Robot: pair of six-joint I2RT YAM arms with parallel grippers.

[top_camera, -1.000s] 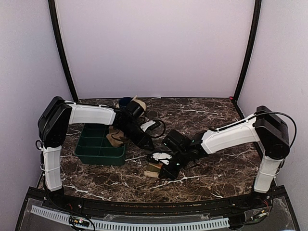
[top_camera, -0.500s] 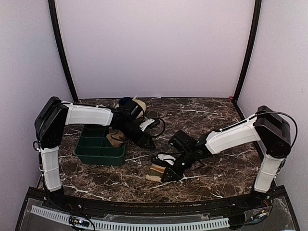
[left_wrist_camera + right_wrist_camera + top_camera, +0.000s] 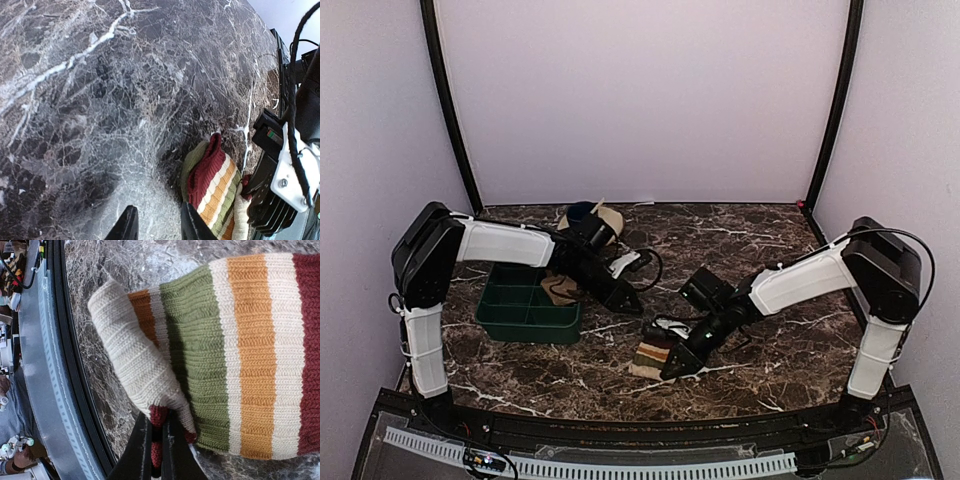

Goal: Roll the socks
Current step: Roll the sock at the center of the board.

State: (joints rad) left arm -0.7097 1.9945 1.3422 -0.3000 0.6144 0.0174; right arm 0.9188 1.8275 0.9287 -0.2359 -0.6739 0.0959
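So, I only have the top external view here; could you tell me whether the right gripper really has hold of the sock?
Observer: Yes. In the right wrist view the right gripper is shut on a dark red edge of the sock.
Operator: Thank you. Is the left gripper holding anything?
Observer: No. The left wrist view shows the left gripper open, with only bare table in the gap.
Operator: And what does the sock look like up close?
Observer: It is ribbed knit, with bands of cream, orange, olive green and dark red.
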